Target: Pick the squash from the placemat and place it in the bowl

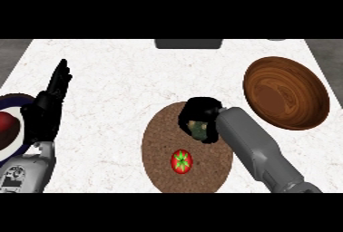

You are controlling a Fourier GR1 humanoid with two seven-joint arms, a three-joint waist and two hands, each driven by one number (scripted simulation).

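Head view: right hand [201, 108], fingers curled round the green squash [198, 128] at the placemat's [161, 140] twelve-o'clock part. The wooden bowl [286, 93] lies toward two o'clock, and the left hand [47, 106] rests open at nine.

- placemat [161, 154]: round, speckled brown.
- squash [198, 128]: mottled green, wrapped by the right hand [201, 108], over the placemat's upper part.
- bowl [285, 93]: wooden, near the placemat's upper right.
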